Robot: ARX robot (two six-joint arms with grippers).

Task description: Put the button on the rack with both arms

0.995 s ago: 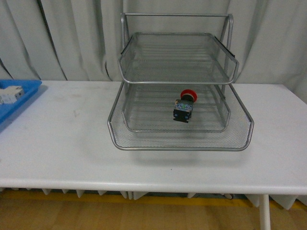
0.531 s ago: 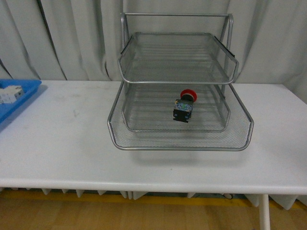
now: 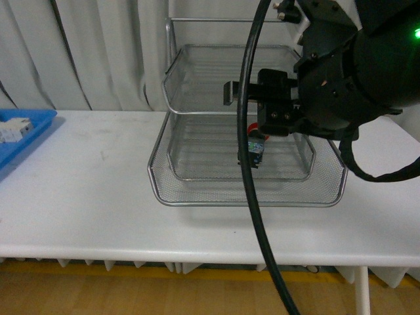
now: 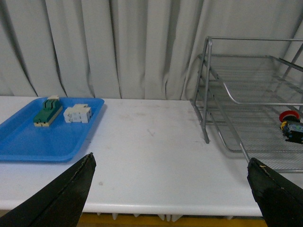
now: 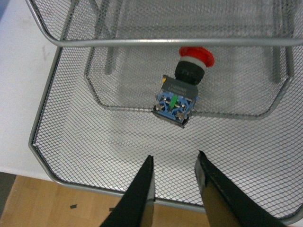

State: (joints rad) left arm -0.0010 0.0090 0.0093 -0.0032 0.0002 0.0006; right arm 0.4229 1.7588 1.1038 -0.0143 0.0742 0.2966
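Half a second ago the front view showed only the desk and rack; now the right arm (image 3: 348, 72) has swung in and fills the upper right of that view, its thick black cable (image 3: 252, 164) hanging down across the rack's front. At the desk's left edge lies a blue tray (image 4: 45, 130) holding a green-and-cream switch (image 4: 47, 111) and, just beside it, a white breaker (image 4: 77, 113). The bare white desk (image 3: 85, 184) stretches between the tray and the rack, which are well apart. The left claw (image 4: 170, 189) is spread wide, its two dark fingertips (image 4: 71, 189) at opposite lower corners of its wrist view, hanging over the desk's near edge with nothing between them. The rack (image 3: 246, 190) stands toward the desk's rear, right of centre. The button (image 5: 182, 87) lies on its side on the lowest tier's mesh, right of that tier's centre, red cap toward the back and blocky body toward the front, its terminal face showing. The right claw (image 5: 174, 182) hangs above the lowest tier's front lip, its fingers (image 5: 139, 189) parted and empty, short of the button and not touching it.
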